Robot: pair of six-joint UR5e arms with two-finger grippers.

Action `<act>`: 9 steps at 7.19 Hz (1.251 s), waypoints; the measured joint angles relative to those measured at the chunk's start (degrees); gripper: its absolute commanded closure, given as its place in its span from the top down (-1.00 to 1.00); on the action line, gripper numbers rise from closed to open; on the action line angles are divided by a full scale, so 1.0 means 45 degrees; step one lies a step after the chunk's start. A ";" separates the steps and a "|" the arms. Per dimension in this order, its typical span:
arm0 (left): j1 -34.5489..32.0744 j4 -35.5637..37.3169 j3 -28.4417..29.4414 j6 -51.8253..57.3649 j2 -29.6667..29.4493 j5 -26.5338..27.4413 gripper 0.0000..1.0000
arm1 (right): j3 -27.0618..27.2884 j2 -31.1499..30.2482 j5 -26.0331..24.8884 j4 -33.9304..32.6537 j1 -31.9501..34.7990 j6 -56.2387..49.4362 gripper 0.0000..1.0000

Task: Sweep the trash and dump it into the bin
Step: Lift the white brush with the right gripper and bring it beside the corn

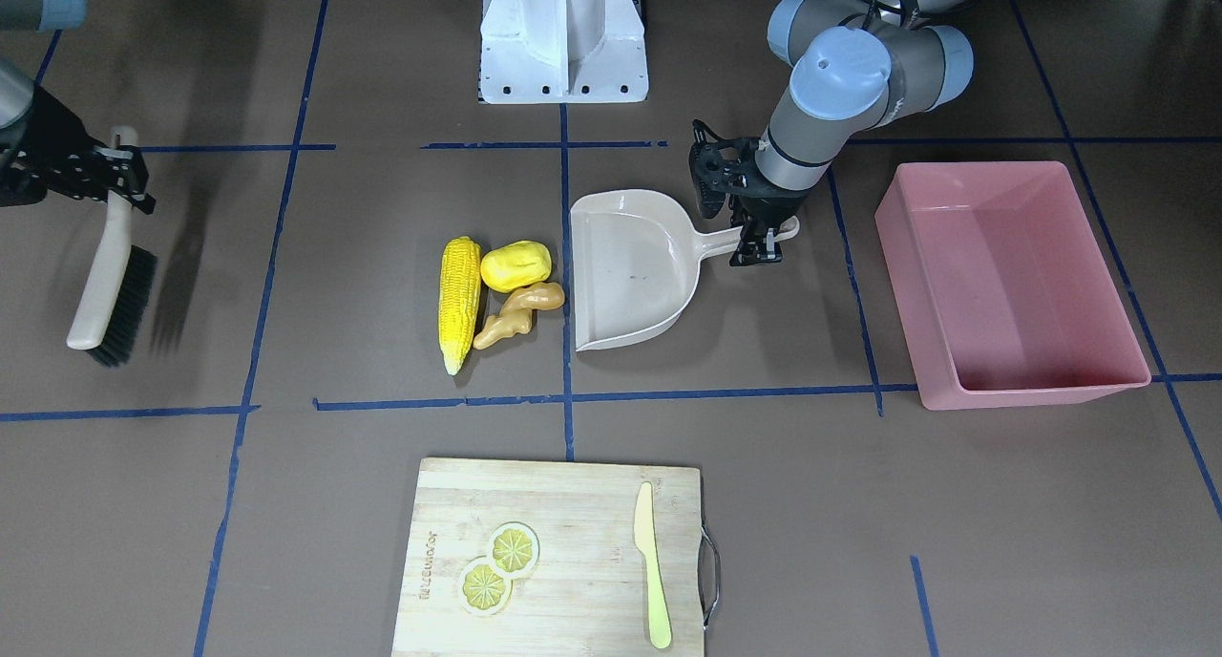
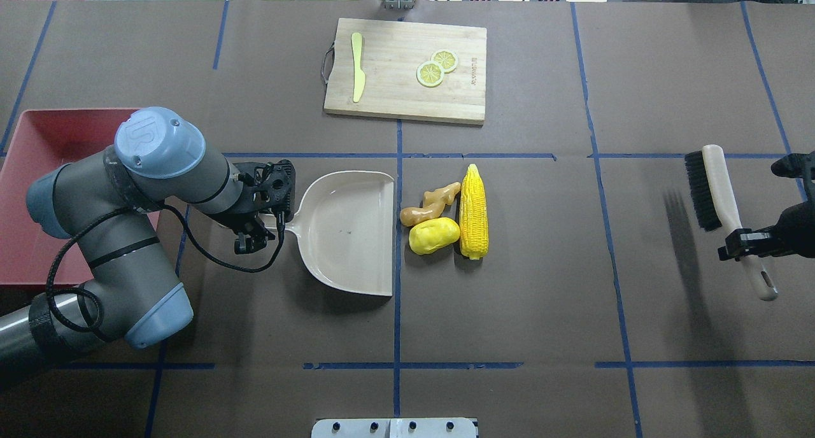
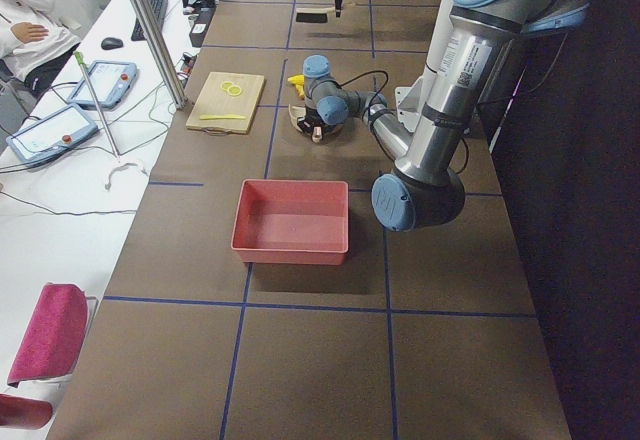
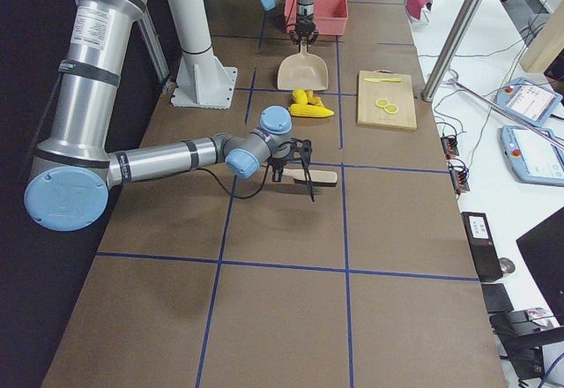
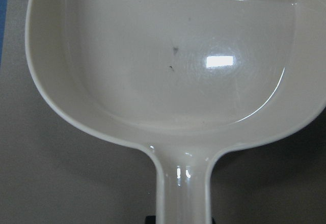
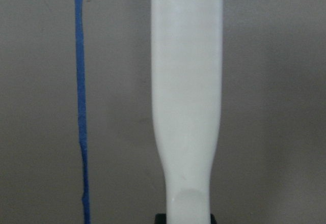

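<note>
Left tool point(image 1: 764, 241) clamping dustpan point(image 1: 630, 285) handle, right tool point(image 1: 122, 174) gripping brush point(image 1: 103, 285) handle, corn cob point(image 1: 460, 299), potato lump point(image 1: 516, 265), ginger root point(image 1: 520, 313) lying just beside dustpan mouth

A wooden cutting board point(image 1: 573, 514) lies on the counter point(image 1: 955, 542), carrying two touching lemon slices point(image 1: 513, 549) and a pale yellow-green knife point(image 1: 650, 561).

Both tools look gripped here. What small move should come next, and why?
Probably the right gripper should carry the brush in to the side of the corn cob away from the dustpan. The brush hangs far from the trash, while the left gripper holds the empty dustpan, mouth facing the ginger root and potato-like lump.
</note>
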 measured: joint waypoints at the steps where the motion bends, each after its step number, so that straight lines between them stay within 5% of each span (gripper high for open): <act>1: 0.0002 -0.0008 0.0043 -0.0035 -0.0019 -0.0009 -1.00 | 0.0078 0.0376 -0.0112 0.0000 -0.0468 0.0705 -1.00; 6: 0.0000 -0.0012 0.0067 -0.0052 -0.0127 -0.0037 -1.00 | 0.0655 0.1903 -0.2037 -0.0013 -0.3631 0.3974 -1.00; 9: -0.0015 -0.0041 0.0030 -0.0116 -0.0117 -0.0050 -1.00 | -0.0097 0.3691 -0.2920 -0.0183 -0.5034 0.4938 -1.00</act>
